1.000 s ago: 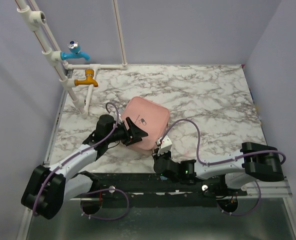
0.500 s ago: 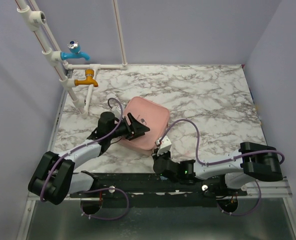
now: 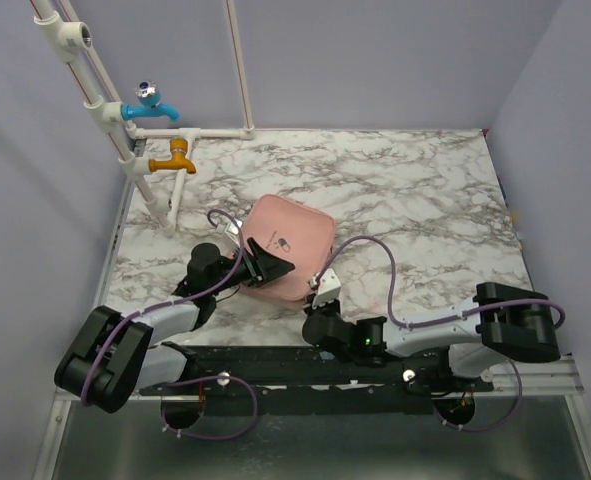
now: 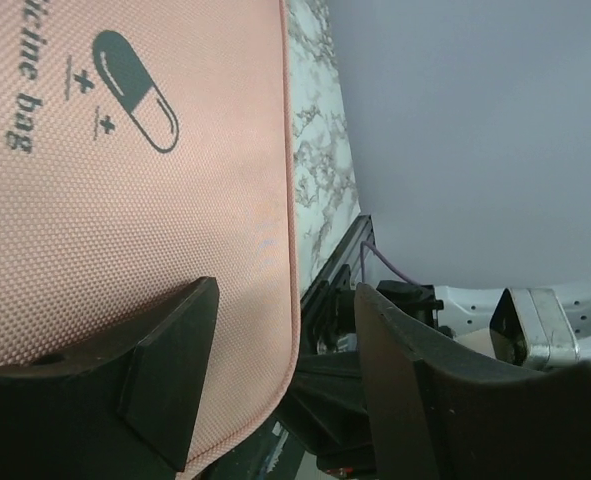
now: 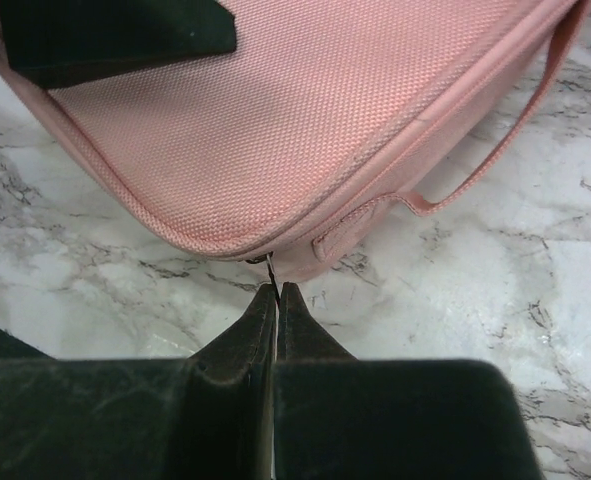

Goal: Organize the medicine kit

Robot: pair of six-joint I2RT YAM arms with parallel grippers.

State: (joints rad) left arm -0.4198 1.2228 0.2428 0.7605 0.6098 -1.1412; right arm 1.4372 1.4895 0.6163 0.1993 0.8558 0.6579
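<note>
Medicine kit (image 3: 300, 235) lies closed on the table (image 3: 425, 200), left of centre; zipper pull (image 5: 271, 268) is pinched by the clenched right gripper (image 5: 276, 295), left gripper (image 4: 285, 300) spread over the kit's top, nothing gripped — pull may be lost, or kit dragged, if not pinned.

left pincer (image 3: 273, 268) slightly narrower, its tips barely moved

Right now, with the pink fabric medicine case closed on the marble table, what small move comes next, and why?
Probably close the left gripper on the pink fabric medicine case: its open fingers are over the case's top, and the right gripper is shut on the thin metal zip pull, so bracing should come before pulling.
</note>
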